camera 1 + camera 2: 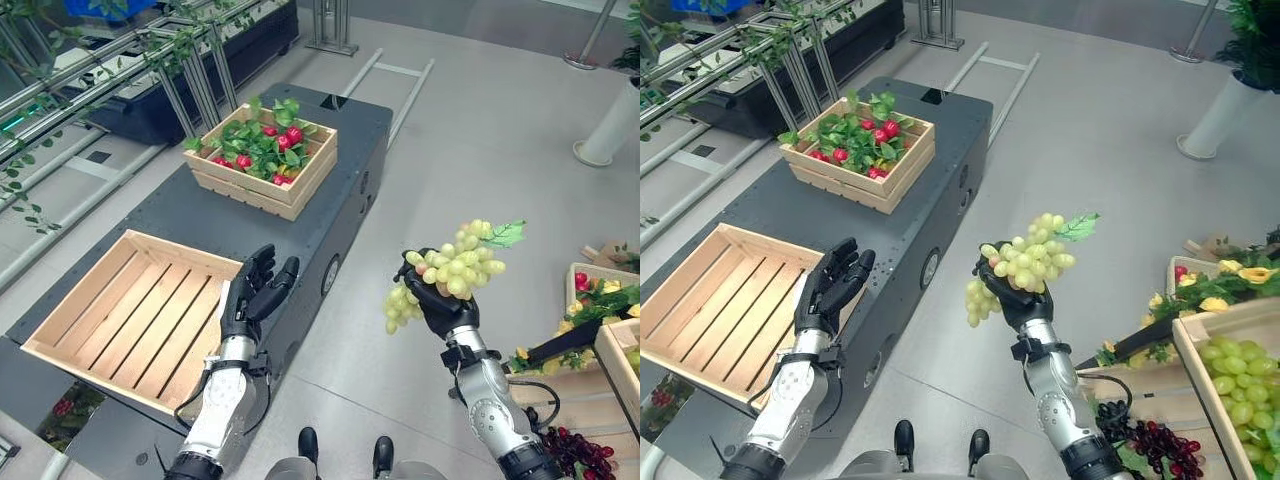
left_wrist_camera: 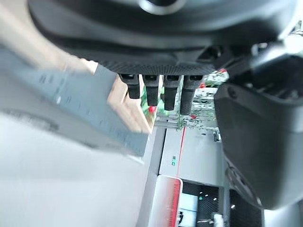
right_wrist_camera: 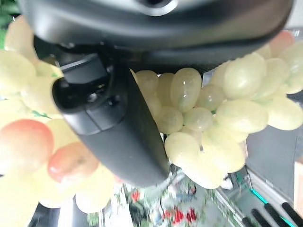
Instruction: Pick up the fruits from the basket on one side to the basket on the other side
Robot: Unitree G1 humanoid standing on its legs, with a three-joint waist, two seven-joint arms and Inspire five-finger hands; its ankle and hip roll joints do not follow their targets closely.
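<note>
My right hand (image 1: 447,308) is shut on a bunch of green grapes (image 1: 458,266) with a green leaf, held in the air over the floor between the dark table and the crates on the right. In the right wrist view the grapes (image 3: 203,113) press against the palm under the thumb (image 3: 113,127). My left hand (image 1: 252,295) hovers open, fingers straight, over the right edge of an empty wooden crate (image 1: 120,310) on the near end of the dark table (image 1: 310,210). A wooden crate of green grapes (image 1: 1230,380) stands at the lower right.
A second wooden crate (image 1: 264,160) with red fruit and leaves sits at the table's far end. At the right lie a box of mixed fruit (image 1: 605,295) and a wooden crate with dark purple grapes (image 1: 1160,440). Metal rails with vines (image 1: 100,80) run along the left.
</note>
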